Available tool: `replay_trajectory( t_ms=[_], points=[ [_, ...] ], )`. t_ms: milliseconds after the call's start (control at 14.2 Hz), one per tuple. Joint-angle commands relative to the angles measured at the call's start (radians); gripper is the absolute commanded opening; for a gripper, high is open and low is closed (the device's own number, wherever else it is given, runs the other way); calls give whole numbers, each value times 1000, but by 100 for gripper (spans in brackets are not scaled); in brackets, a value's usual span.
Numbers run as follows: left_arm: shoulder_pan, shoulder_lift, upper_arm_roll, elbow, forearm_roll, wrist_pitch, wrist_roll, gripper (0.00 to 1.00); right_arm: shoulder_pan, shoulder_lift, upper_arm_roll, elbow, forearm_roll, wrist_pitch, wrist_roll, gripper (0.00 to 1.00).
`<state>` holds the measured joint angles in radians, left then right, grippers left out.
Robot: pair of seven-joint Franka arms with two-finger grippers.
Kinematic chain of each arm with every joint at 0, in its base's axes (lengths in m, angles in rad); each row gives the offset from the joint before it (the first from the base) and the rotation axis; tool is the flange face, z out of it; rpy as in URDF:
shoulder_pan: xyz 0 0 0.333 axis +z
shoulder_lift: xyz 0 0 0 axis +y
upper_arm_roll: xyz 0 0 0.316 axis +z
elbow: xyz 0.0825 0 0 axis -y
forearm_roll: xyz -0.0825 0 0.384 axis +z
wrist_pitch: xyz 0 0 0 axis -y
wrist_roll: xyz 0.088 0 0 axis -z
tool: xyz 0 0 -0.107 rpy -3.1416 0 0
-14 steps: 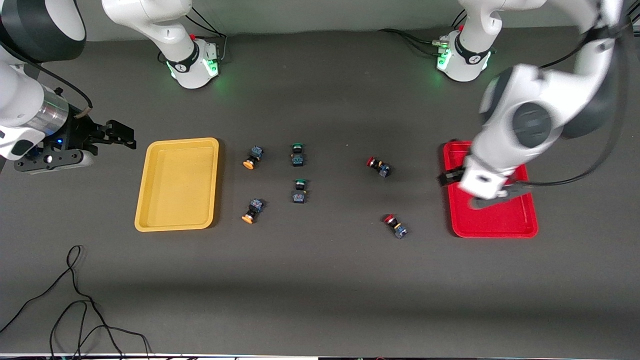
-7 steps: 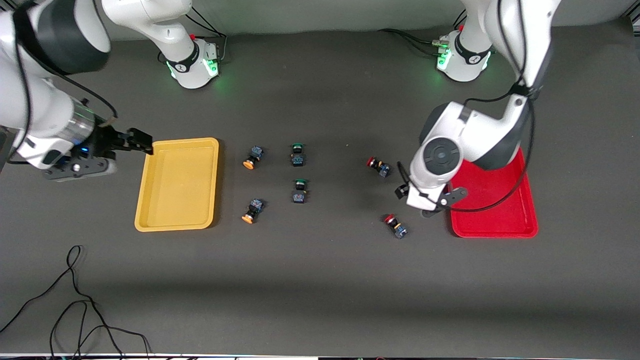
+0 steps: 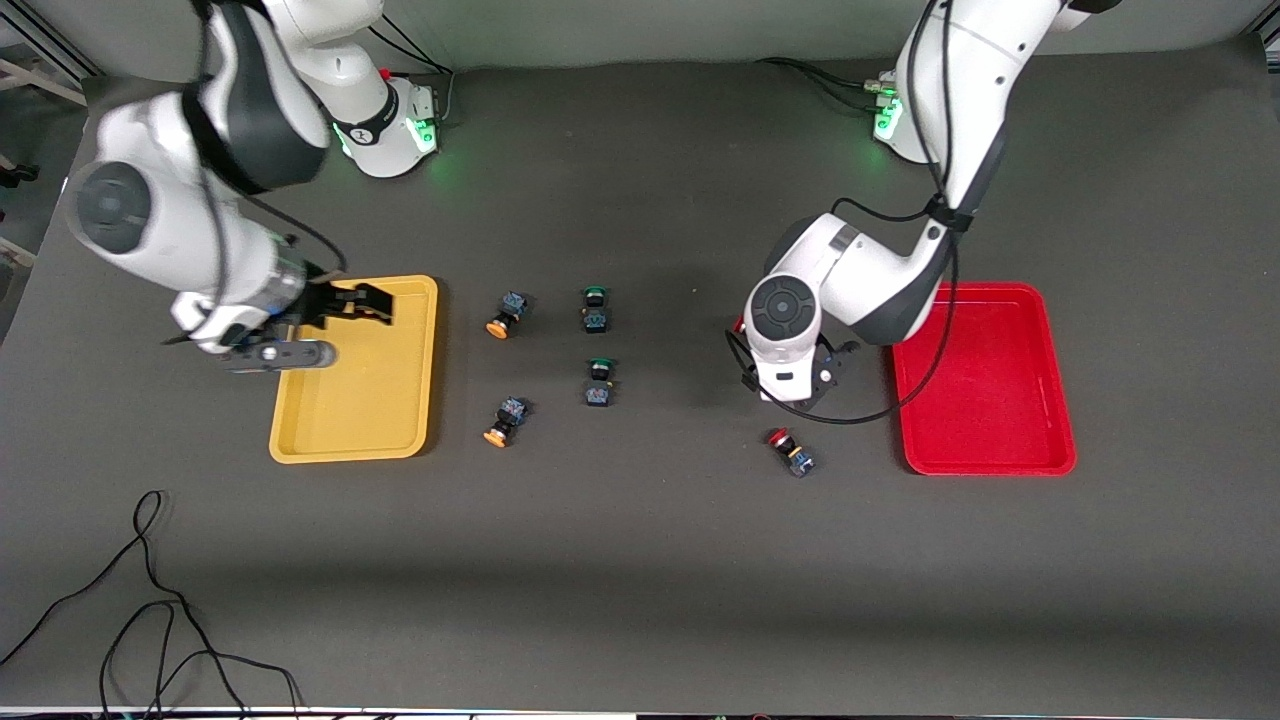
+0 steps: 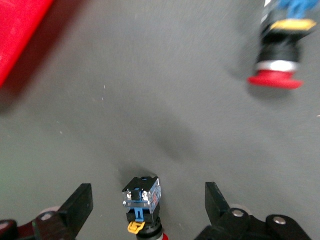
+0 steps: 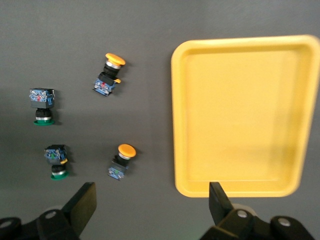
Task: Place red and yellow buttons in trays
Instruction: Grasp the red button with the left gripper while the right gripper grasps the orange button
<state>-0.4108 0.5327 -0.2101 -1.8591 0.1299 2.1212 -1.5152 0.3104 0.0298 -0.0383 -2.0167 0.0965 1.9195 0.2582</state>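
My left gripper (image 4: 148, 196) is open and low over one red button (image 4: 142, 199), whose black-and-blue body lies between the fingers; only its red cap (image 3: 740, 324) shows beside my wrist in the front view. The second red button (image 3: 790, 450) lies nearer the front camera, beside the red tray (image 3: 985, 390). My right gripper (image 3: 368, 303) is open and empty over the yellow tray (image 3: 360, 400). Two yellow buttons (image 3: 503, 315) (image 3: 503, 420) lie on the table beside that tray; they also show in the right wrist view (image 5: 111, 74) (image 5: 121, 160).
Two green-capped switches (image 3: 595, 308) (image 3: 598, 382) lie mid-table between the yellow and the red buttons. Black cables (image 3: 150, 600) lie on the table near the front camera at the right arm's end.
My left arm has swung from over the red tray toward mid-table and come down over a red button. My right arm has moved in from the table's end to over the yellow tray.
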Motion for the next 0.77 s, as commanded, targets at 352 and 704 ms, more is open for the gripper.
replay_trajectory(
  t_ms=[352, 704],
  points=[
    [-52, -23, 17, -129, 31, 144, -154, 87, 219, 79, -3, -111, 12, 202, 379, 100],
    [-69, -31, 17, -138, 31, 169, -163, 0, 246, 121, -5, -249, 89, 381, 461, 100]
  ],
)
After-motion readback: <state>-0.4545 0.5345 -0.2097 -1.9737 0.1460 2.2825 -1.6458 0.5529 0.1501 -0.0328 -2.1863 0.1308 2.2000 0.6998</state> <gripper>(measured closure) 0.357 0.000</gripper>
